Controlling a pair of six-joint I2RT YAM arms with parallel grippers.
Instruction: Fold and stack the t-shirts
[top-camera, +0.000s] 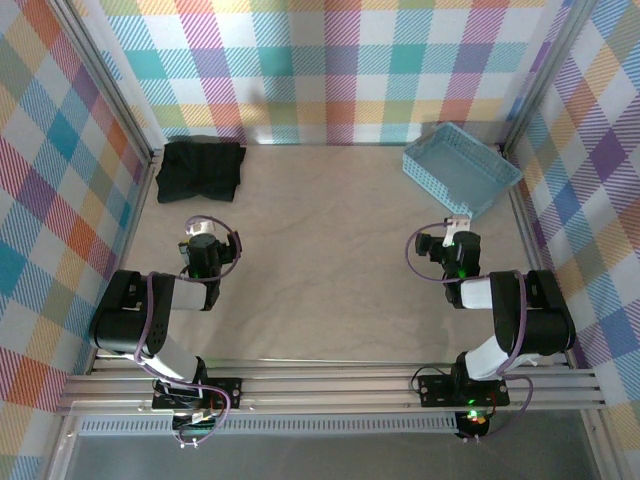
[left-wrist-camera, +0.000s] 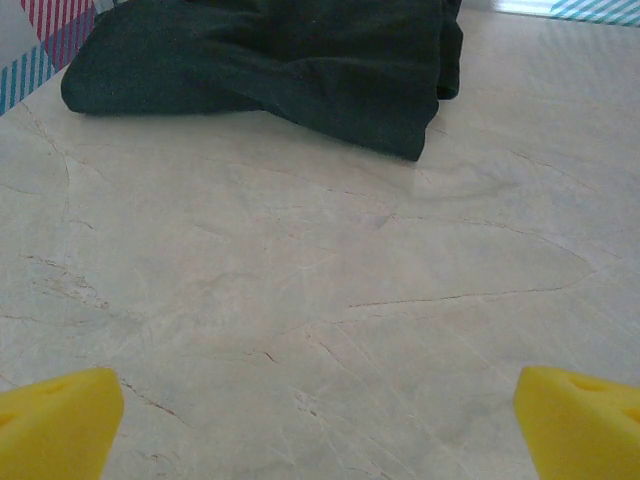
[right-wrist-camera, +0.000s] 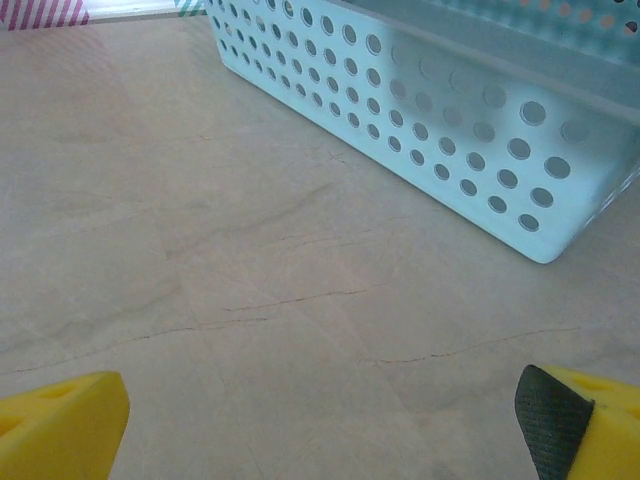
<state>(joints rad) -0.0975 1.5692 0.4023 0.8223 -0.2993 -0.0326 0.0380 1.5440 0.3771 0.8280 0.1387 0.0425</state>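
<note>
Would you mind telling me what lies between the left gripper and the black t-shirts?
Nothing but bare tabletop: in the left wrist view, the stretch from the left gripper to the t-shirts holds no object.

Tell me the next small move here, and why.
Probably advance the left gripper toward the black t-shirts: they lie crumpled in the far left corner, straight ahead of its open jaws, with bare table between and nothing gripped yet. The right gripper, also open, faces the basket instead.

Pastel plaid walls (top-camera: 330, 70) enclose a pale, veined tabletop (top-camera: 330, 250) — evenly lit, metal-framed.
</note>
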